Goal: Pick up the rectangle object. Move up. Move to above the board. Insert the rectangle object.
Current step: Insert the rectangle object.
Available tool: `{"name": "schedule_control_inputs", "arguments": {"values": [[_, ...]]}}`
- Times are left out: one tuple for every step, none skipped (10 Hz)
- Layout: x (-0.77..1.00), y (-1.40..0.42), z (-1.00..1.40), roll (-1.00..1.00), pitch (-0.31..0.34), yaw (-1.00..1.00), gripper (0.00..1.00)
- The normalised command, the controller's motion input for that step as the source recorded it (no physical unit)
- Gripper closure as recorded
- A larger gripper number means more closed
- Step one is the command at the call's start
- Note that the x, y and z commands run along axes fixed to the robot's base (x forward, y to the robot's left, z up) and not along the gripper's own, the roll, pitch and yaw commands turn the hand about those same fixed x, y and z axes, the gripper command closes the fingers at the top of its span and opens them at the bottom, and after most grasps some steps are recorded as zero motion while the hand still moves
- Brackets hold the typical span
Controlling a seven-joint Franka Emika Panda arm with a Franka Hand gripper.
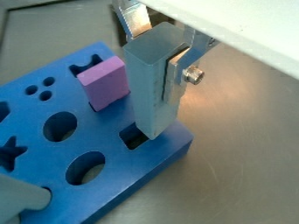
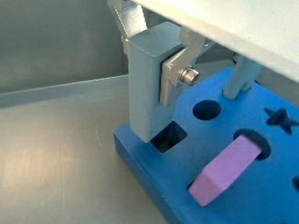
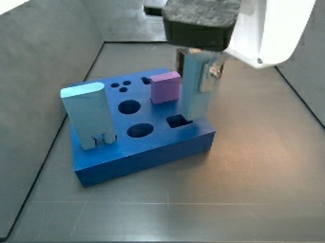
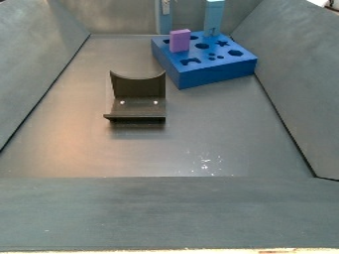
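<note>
now | gripper (image 1: 163, 54) clamped on rectangle object (image 1: 152, 87) | bar's lower end above board (image 1: 105, 188), beside rectangular hole

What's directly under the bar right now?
The board's top, beside the rectangular hole, lies under the bar, held by the end effector at the board's corner. The bar's lower end hovers above the board, on the hole's outer side; its bottom face and the hole's floor are hidden.

the board (image 4: 212, 62) sits at the far end of the table (image 4: 172, 149), a pink block (image 4: 180, 40) standing in it (near its left corner). the fixture (image 4: 135, 96) stands well apart, nearer the camera.
</note>
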Motion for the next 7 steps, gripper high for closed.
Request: {"name": "schedule_control_inputs", "arguments": {"values": [[0.00,0.03,0.00,-0.01,0.000,0.00,1.00],[-0.03,0.49,0.00,-0.23,0.000,0.13,1.00],[-0.29,0.46,0.00,-0.28,-0.140,0.04,1.00],[-0.05,-0.04,0.00,0.08,0.000,0.00,1.00],[-0.57,-0.15,-0.04,0.28,-0.186,-0.20,1.00],[-0.40,-0.13,-0.03,0.19,-0.129,-0.20,1.00],[0.00,0.00,0.00,0.00,0.000,-0.01,1.00]]}}
